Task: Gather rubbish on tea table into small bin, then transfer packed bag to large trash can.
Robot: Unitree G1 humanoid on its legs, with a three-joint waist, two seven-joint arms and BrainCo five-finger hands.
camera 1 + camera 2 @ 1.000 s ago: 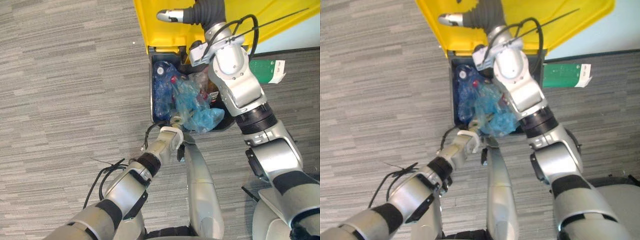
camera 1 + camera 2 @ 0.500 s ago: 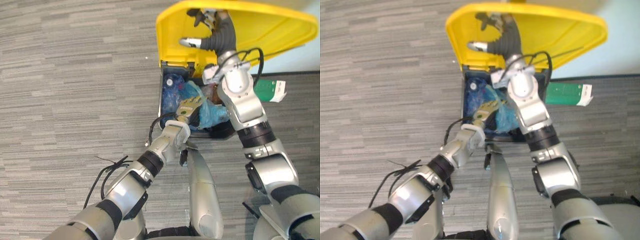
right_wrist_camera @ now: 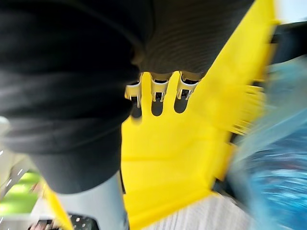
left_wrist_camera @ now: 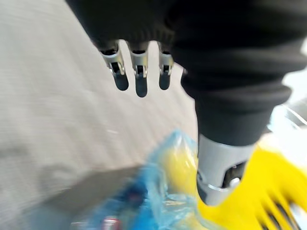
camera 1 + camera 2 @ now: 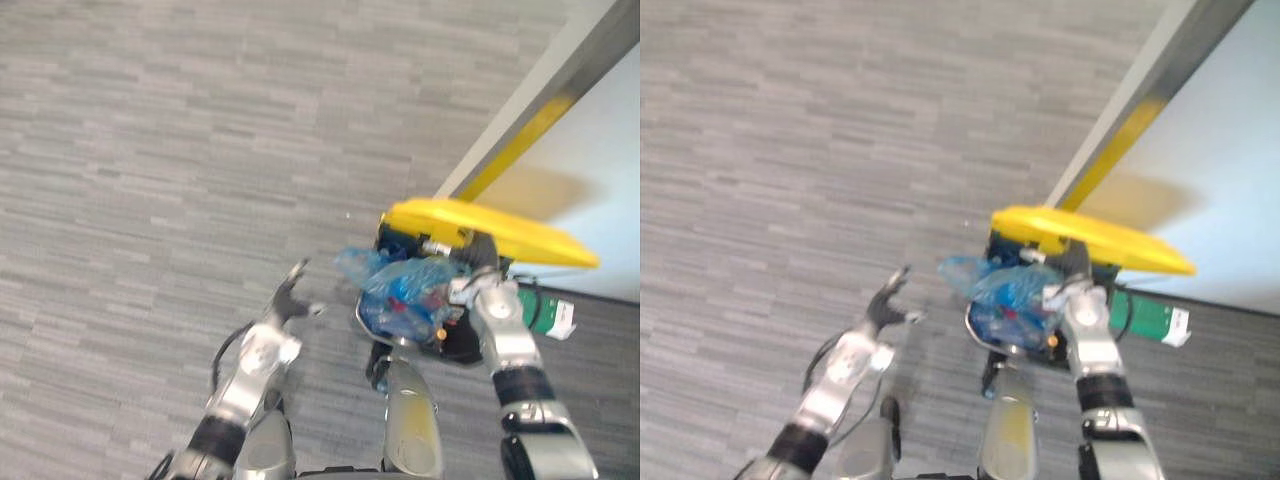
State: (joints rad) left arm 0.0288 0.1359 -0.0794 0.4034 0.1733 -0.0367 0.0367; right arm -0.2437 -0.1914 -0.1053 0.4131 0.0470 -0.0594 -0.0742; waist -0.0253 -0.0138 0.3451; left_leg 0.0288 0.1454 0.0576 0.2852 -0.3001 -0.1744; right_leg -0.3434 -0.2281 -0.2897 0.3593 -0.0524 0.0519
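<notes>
Left hand (image 5: 288,299) withdrawn, fingers spread, right hand (image 3: 157,92) straight-fingered on yellow lid (image 5: 490,230) (blue bag (image 5: 405,285) beneath)

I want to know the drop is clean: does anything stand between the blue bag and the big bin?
Nothing visible does. The blue bag already bulges from the mouth of the bin, the yellow lid tilted over it with the right hand at its underside. The left hand is open, apart.

Both head eyes look steeply down from above on the grey floor (image 5: 150,150) and the yellow-lidded trash can (image 5: 480,226), which each wrist camera also sees from very close.
</notes>
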